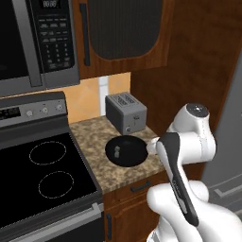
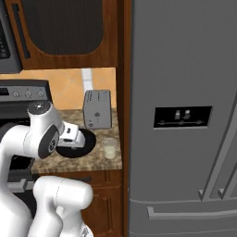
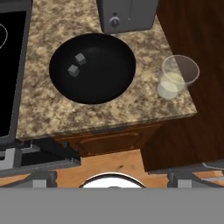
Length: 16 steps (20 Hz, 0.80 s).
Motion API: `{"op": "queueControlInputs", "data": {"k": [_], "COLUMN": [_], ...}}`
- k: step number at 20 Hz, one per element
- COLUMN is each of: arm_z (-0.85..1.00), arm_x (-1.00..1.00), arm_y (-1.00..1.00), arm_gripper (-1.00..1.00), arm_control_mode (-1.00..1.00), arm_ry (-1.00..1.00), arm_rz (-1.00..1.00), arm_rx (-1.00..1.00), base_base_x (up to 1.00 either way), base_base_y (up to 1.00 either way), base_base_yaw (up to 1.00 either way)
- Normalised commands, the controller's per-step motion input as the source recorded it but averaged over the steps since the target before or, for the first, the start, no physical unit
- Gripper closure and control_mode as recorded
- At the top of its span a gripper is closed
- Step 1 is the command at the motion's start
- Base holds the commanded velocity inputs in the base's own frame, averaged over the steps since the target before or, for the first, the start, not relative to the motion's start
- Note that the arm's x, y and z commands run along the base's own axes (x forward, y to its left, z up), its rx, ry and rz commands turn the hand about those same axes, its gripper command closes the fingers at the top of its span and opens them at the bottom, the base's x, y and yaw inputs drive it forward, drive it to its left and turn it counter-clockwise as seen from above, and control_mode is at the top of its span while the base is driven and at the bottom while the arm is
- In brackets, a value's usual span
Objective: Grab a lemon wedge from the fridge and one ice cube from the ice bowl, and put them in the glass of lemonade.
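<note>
The ice bowl (image 3: 92,83) is a glossy black dish on the speckled counter, with two ice cubes (image 3: 80,58) inside. It also lies in front of the toaster in both base views: ice bowl (image 1: 125,151), ice bowl (image 2: 89,140). The glass of lemonade (image 3: 177,76) stands right of it near the counter's corner; the same glass of lemonade (image 2: 109,148) shows beside the fridge (image 2: 185,115). The fridge doors are shut and the lemon wedge is hidden. My gripper (image 3: 112,176) hangs open above the counter's front edge, holding nothing, fingers spread wide.
A grey toaster (image 1: 125,112) stands behind the bowl against the wall. Left of the counter is the black stove top (image 1: 47,172), with a microwave (image 1: 38,38) above. Wooden cabinets (image 2: 60,28) hang overhead; a wooden side panel (image 3: 192,26) borders the counter on the right.
</note>
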Motion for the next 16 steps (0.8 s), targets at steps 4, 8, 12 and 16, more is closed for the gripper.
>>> {"op": "queueControlInputs", "data": {"k": [4, 8, 12, 16], "arm_z": [-0.05, -0.05, -0.08, -0.16], "arm_x": [0.17, 0.38, 0.61, 0.37], "arm_y": [0.2, 0.02, 0.15, 0.19], "arm_gripper": [-1.0, -1.0, -1.0, -1.0], "arm_control_mode": [-1.0, -1.0, -1.0, -1.0], "arm_ry": [0.0, -0.02, -0.06, -0.03], "arm_rz": [0.0, 0.0, 0.0, 0.0], "arm_rx": [0.0, 0.0, 0.0, 0.0], "base_base_x": [0.0, 0.0, 0.0, 0.0], "base_base_y": [0.0, 0.0, 0.0, 0.0], "base_base_yaw": [0.0, 0.0, 0.0, 0.0]}}
